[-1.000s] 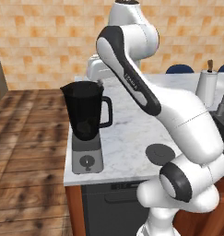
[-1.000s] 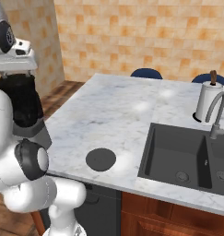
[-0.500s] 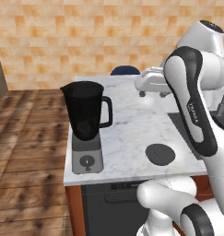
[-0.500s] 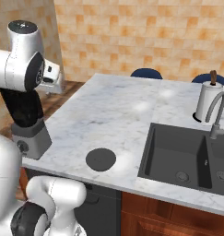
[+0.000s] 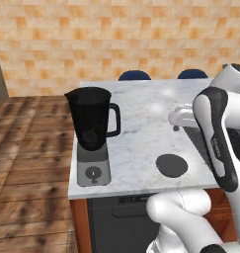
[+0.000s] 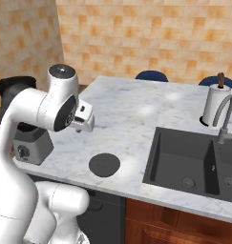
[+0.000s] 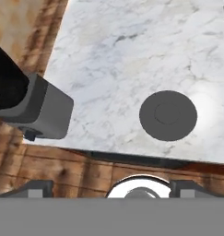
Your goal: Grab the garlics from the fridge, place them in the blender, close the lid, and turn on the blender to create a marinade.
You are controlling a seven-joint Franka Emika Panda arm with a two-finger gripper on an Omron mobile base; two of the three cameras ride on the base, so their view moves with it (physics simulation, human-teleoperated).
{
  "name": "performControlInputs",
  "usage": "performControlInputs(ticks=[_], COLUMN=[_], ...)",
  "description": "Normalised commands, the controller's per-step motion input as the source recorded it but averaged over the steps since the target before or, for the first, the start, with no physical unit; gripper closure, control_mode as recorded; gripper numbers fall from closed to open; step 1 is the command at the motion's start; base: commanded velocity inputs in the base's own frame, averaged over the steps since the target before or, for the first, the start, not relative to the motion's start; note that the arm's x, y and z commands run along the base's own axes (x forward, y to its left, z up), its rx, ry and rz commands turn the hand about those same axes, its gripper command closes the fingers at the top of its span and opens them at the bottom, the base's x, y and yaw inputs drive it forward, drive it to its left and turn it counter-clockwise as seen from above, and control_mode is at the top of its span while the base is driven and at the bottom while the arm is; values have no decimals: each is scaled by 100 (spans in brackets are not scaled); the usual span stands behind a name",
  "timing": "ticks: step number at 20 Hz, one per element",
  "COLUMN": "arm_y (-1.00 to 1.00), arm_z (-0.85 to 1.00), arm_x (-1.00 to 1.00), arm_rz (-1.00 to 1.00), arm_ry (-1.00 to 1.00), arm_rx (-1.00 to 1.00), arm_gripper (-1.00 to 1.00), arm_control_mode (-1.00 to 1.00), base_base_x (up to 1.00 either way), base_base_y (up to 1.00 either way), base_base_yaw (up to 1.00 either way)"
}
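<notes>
Where marble [image 7: 132,41] runs smooth, the flat round lid [image 7: 168,115] lies.

Arm folded, gripper [image 7: 111,188] downward, jaws spread wide

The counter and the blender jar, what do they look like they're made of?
The counter looks like polished white marble: grey veining and soft glare patches. The blender jar seems dark, smoke-tinted plastic or glass, glossy, slightly see-through at its rim; which one is unclear.
</notes>
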Motion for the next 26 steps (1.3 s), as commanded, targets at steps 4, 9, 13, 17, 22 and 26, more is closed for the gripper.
performControlInputs(ticks=[4, 9, 13, 17, 22, 26], arm_y=[-34, -35, -36, -28, 0, 0], arm_z=[-100, -83, -63, -42, -37, -43], arm_x=[0, 5, 21, 41, 57, 48], arm_rz=[-12, -11, -6, 0, 0, 0], arm_ry=[10, 14, 14, 8, 5, 6], arm_rx=[-11, -7, -1, 0, 0, 0], arm_gripper=[-100, -100, -100, -100, -100, -100], arm_control_mode=[-100, -100, -100, -100, -100, -100], base_base_x=[0, 0, 0, 0, 0, 0], base_base_y=[0, 0, 0, 0, 0, 0], base_base_yaw=[0, 0, 0, 0, 0, 0])
